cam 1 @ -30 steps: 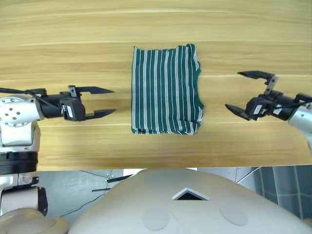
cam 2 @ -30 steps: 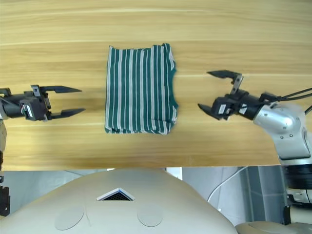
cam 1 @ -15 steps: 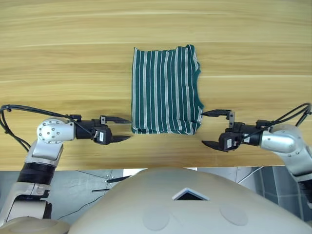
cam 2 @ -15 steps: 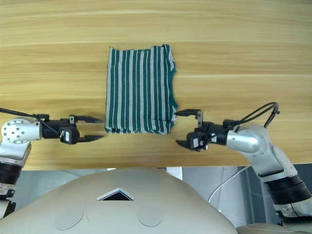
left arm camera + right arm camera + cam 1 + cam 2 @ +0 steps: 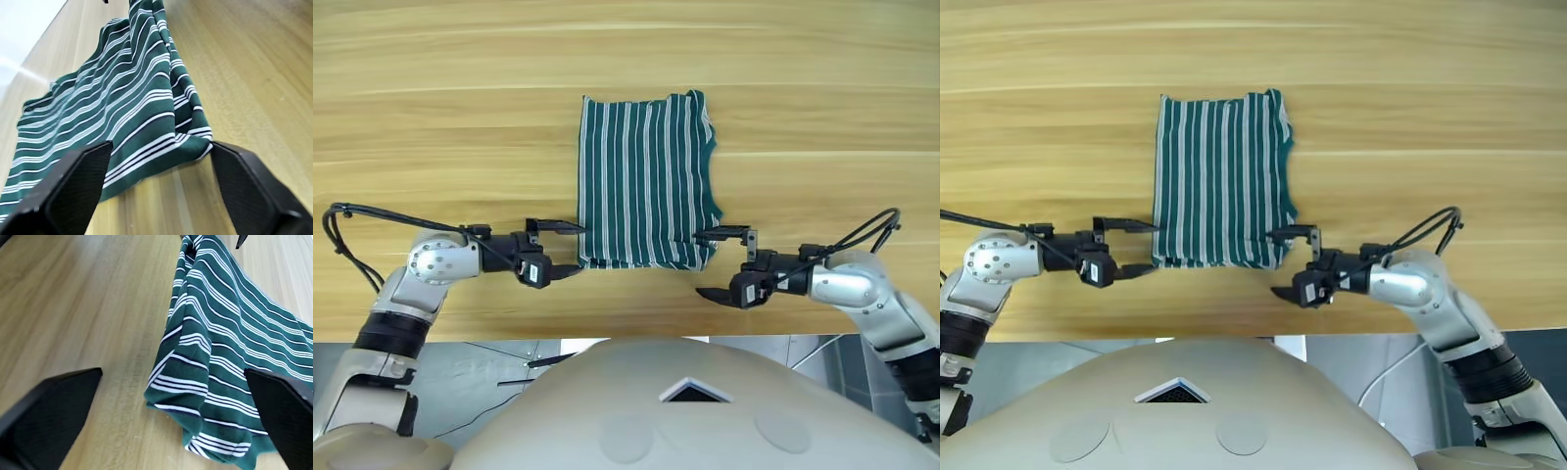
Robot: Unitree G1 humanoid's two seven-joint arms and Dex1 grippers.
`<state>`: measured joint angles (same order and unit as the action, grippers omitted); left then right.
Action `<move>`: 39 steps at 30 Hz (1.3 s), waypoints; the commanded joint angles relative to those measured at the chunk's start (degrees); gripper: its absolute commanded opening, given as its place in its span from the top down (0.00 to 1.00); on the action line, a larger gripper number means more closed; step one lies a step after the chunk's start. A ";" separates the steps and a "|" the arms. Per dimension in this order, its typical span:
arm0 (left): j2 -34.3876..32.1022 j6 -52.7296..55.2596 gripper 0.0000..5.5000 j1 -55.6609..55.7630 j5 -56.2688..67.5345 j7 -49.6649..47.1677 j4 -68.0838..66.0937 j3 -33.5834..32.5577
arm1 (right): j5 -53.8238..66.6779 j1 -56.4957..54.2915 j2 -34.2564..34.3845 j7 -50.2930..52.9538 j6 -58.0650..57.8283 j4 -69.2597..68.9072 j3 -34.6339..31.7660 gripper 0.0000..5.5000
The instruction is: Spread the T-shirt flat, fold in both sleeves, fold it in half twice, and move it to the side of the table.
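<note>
The T-shirt [image 5: 646, 181], green with white stripes, lies folded into a narrow rectangle in the middle of the wooden table [image 5: 450, 108]. My left gripper [image 5: 580, 248] is open at the shirt's near left corner, its fingers straddling the hem. My right gripper [image 5: 696, 264] is open at the near right corner, one finger over the cloth edge and one toward the table's front. In the left wrist view the shirt's corner [image 5: 146, 112] lies between the two dark fingers [image 5: 73, 191]. In the right wrist view the layered corner [image 5: 215, 347] sits between the fingers [image 5: 49, 401].
The table's front edge [image 5: 460, 340] runs just below both grippers. Bare wood stretches wide to the left, right and far side of the shirt.
Both arms have swung in from the sides and toward the table's front, bringing the open grippers to the shirt's two near corners. The shirt has not moved.
</note>
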<state>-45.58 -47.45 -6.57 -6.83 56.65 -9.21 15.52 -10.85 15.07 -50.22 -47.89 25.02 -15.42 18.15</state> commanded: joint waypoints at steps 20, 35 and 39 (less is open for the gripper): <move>-2.25 0.23 0.65 3.60 -4.56 -2.35 -3.52 7.86 | -7.18 -2.12 -1.20 2.11 -1.73 6.02 2.78 0.44; -2.24 0.27 0.97 4.41 -3.65 -2.95 -3.31 8.67 | -5.84 -2.16 -0.97 1.37 -0.69 5.80 4.16 0.92; -2.61 -0.07 0.97 3.92 -1.06 -2.21 -1.17 8.82 | -3.15 -1.12 -2.41 0.09 0.27 3.77 3.32 0.98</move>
<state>-47.16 -48.30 -2.30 -7.60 53.35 -11.25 23.75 -14.21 12.70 -50.81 -45.62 25.43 -11.37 21.22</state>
